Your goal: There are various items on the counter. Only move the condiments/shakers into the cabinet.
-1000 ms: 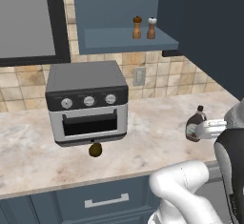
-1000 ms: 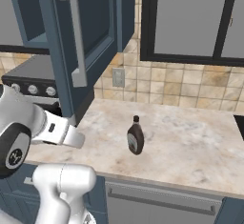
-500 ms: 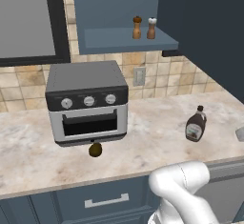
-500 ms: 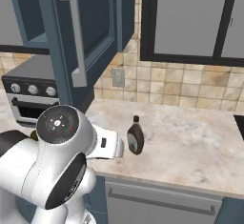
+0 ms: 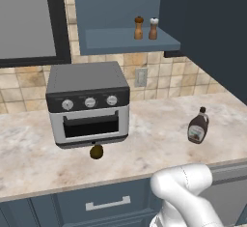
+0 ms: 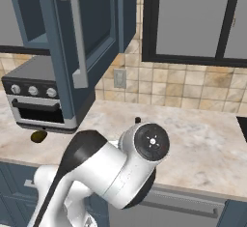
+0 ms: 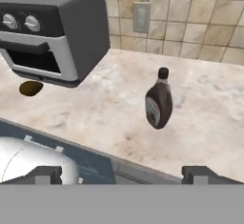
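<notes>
Dark brown syrup bottle (image 7: 158, 101) is sitting alone on the counter (image 5: 144, 144) at about 1 o'clock from the gripper (image 7: 121, 174), whose fingers are hanging spread and empty, probably since both shakers (image 5: 145, 28) are already standing in the cabinet (image 5: 130, 40).

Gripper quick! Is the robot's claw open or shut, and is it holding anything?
Gripper: open and holding nothing; the syrup bottle stands free on the counter ahead of it.

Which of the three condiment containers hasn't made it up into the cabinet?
The dark syrup bottle: it stands alone on the counter, right of the toaster oven. The brown-topped shaker and white-topped shaker stand side by side on the cabinet shelf.
</notes>
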